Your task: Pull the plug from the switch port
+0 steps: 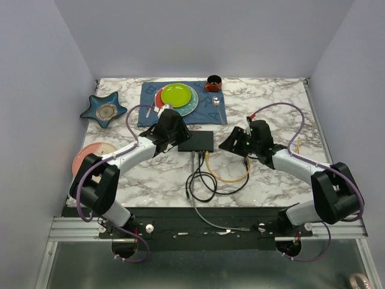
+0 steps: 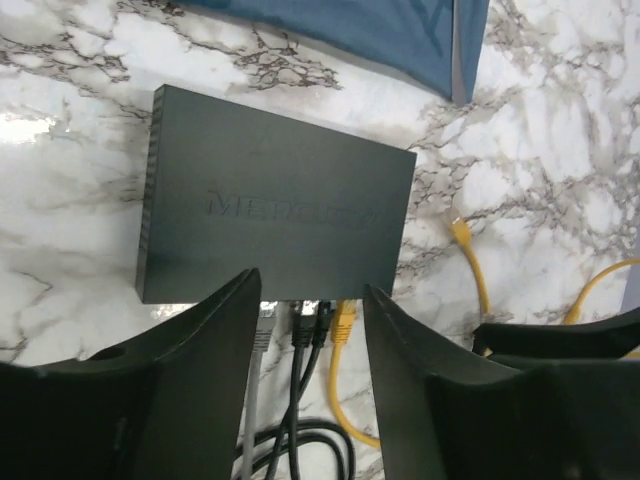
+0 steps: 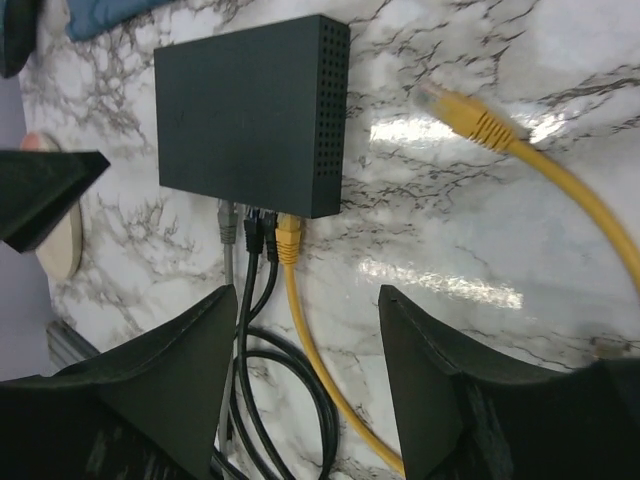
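Counter [image 1: 271,102]: white marble-look slab with grey veins, glossy, flat.
Mat [image 1: 207,111]: blue cloth rectangle at the far side, soft and slightly creased.
Switch [image 1: 197,141]: flat matte-black box in the middle of the counter, just on the near side of the mat and between the two arms. Small vent holes dot its short sides and there is faint lettering on the lid. The sockets run along the near long edge.
Star dish [image 1: 104,109]: blue, five-pointed and glazed, at the far left.
Green plate [image 1: 176,94]: round and shiny, stacked on a teal plate on the mat.
Pink plate [image 1: 90,153]: round, at the left edge, partly hidden by the left arm.
Left pincer [image 2: 310,285]: smooth black wedge fingers spread well apart and gripping nothing. It hangs by the switch's left end, above the socket edge.
Right pincer [image 3: 305,292]: the same black wedges, also parted and empty, off to the switch's right.
Cables [image 3: 255,330]: thin round cords. The two black ones coil in loops near the switch, the grey one runs straight, and the yellow one curves right.
Plugs [image 3: 289,240]: four seated side by side in the sockets, from left to right grey, black, black and yellow.
Loose plug [image 3: 465,112]: the yellow cable's other end, lying bare on the counter to the right of the switch.
Cup [image 1: 213,82]: small, round and orange, on the mat's far corner.
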